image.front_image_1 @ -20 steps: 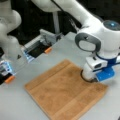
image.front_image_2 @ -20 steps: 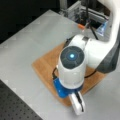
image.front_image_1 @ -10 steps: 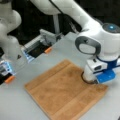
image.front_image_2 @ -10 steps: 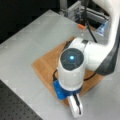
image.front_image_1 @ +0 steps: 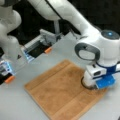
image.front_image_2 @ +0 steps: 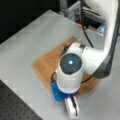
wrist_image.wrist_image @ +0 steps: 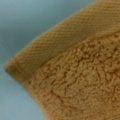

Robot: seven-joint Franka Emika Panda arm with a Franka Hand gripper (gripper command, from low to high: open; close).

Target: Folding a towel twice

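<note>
The gripper (image.front_image_1: 93, 86) sits low over the towel's (image.front_image_1: 63, 91) corner at about three o'clock in a front view, pressed down to the cloth or very close above it; its fingers are hidden under the white wrist housing and the blue block beside it, so I cannot tell whether they are spread or closed on the fabric. In a front view from the opposite side, the gripper (image.front_image_2: 71, 108) points toward six o'clock, below the round joint cap with its blue light, and the towel (image.front_image_2: 46, 63) reaches out from under the arm toward ten o'clock.

The wrist view is filled by the towel (wrist_image.wrist_image: 82, 82) itself: a corner with a flat woven band along the edge (the looped terry pile begins just inside it), the corner tip pointing to about nine o'clock, grey-blue table (wrist_image.wrist_image: 27, 22) showing beyond it from nine round to twelve o'clock.

The towel lies flat and spread open in a single layer on the grey table (image.front_image_1: 22, 105), no fold in it.

The white arm (image.front_image_1: 75, 20) rises toward eleven o'clock. At about ten o'clock from the towel lies a dark tray-like fixture (image.front_image_1: 40, 47) with orange tabs.
</note>
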